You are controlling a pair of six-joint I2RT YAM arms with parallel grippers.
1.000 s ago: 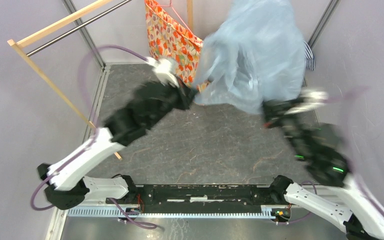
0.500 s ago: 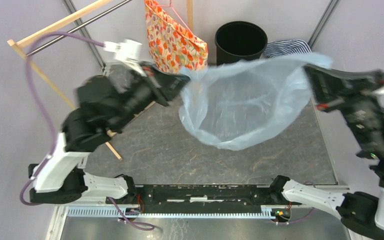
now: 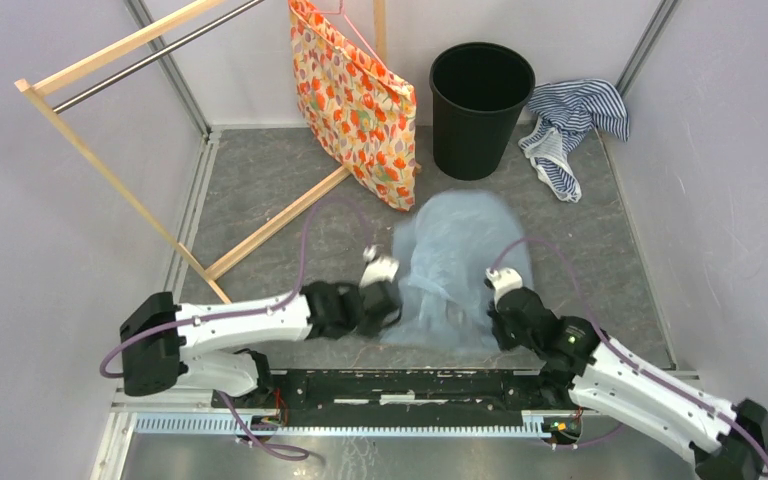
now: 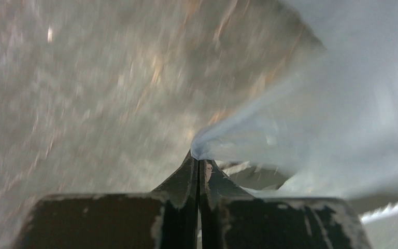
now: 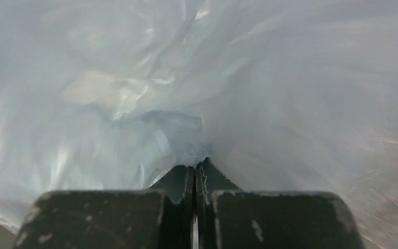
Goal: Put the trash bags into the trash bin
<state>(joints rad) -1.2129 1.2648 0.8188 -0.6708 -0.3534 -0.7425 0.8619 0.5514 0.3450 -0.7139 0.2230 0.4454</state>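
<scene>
The pale-blue translucent trash bag (image 3: 455, 262) is spread over the grey floor in the middle of the top view, between my two arms. My left gripper (image 3: 392, 300) is shut on the bag's near left edge; in the left wrist view (image 4: 198, 155) its jaws pinch a fold of the bag (image 4: 342, 93). My right gripper (image 3: 496, 312) is shut on the bag's near right edge; in the right wrist view (image 5: 194, 165) the bag (image 5: 134, 93) fills the frame. The round black trash bin (image 3: 480, 108) stands upright and open at the back, beyond the bag.
An orange floral fabric bag (image 3: 355, 105) hangs from a wooden rack (image 3: 110, 170) left of the bin. A blue-white striped cloth (image 3: 570, 125) lies right of the bin. Pale walls enclose the floor on the left, back and right.
</scene>
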